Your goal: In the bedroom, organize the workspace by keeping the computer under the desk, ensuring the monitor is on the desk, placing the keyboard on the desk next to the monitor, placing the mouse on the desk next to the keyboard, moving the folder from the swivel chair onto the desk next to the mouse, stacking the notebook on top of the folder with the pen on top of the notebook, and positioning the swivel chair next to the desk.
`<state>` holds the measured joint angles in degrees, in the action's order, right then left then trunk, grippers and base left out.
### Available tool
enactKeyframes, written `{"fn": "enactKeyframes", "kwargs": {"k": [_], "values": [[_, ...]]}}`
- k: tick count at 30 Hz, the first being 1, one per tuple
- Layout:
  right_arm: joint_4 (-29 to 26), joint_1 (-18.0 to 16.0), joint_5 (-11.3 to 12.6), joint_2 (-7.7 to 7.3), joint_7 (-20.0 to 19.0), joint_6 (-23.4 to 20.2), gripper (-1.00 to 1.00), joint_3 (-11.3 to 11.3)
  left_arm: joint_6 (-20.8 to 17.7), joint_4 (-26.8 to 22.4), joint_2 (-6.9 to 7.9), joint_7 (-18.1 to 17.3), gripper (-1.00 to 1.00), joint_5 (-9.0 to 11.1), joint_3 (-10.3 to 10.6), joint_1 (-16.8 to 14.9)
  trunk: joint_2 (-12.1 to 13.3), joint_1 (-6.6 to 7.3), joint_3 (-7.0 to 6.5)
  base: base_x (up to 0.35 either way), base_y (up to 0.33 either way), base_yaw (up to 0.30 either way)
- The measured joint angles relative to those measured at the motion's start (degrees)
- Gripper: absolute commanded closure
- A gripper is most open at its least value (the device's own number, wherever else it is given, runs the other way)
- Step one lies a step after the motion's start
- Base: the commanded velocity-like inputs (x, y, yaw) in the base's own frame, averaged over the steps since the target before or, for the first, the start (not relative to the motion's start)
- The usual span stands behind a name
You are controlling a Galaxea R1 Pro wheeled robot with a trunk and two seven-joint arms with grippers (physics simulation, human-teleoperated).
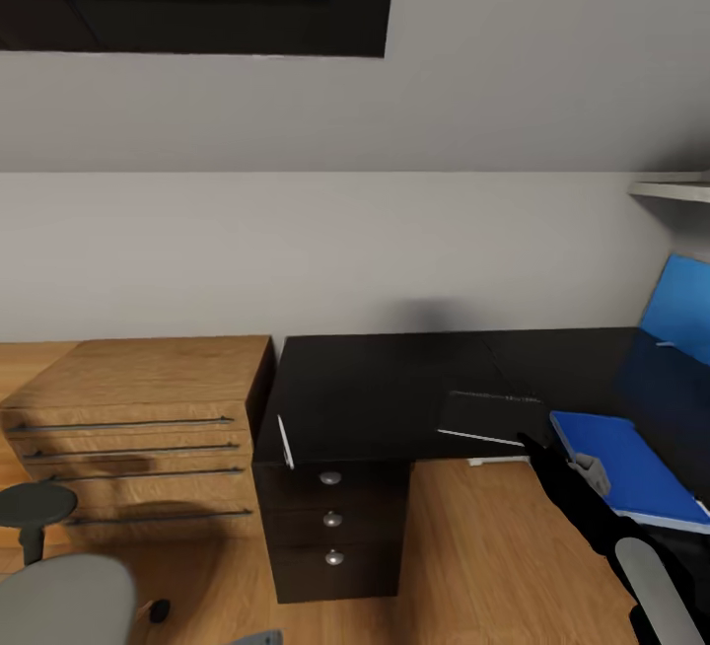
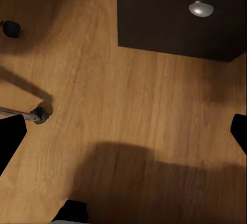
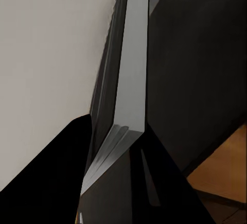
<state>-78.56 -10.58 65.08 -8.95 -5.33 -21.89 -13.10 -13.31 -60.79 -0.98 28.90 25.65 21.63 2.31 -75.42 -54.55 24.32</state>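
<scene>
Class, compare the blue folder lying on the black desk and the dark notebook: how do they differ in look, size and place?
The folder is bright blue with a thin white edge; the notebook is dark grey-black with pale edges, almost blending into the desk. The folder looks larger than the notebook. The notebook is nearer the drawer unit; the folder lies further right, toward the blue panel. Both are flat and rectangular, but only the folder rests on the desk, near its front edge; the notebook is held in the right gripper.
</scene>
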Motion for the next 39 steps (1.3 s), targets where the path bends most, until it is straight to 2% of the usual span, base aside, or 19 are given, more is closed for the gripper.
{"fn": "enactKeyframes", "kwargs": {"k": [13,23,30,39], "values": [[0.0,0.0,0.0,0.05,-0.2,0.2,1.0,-0.7,0.1,0.0,0.02,0.0,-1.0,0.1,0.1,0.0,0.0,0.0,0.0,0.0,-0.133,-0.291],[-0.3,0.0,-0.1,0.07,-0.1,0.0,1.0,-1.3,0.2,0.2,0.0,0.3,-1.0,0.2,0.1,0.0,0.0,0.0,0.0,0.0,-0.022,-0.251],[-0.3,0.0,0.0,0.04,-0.2,-0.1,1.0,-1.4,0.2,4.3,-0.28,0.2,-1.0,0.1,0.4,0.0,0.0,0.0,0.0,0.0,-0.001,-0.079],[-0.2,0.0,-0.2,0.19,-0.1,0.3,1.0,-1.3,0.2,5.4,-0.35,0.2,-1.0,0.1,0.3,0.0,0.0,0.0,0.0,0.0,0.0,-0.008]]}}
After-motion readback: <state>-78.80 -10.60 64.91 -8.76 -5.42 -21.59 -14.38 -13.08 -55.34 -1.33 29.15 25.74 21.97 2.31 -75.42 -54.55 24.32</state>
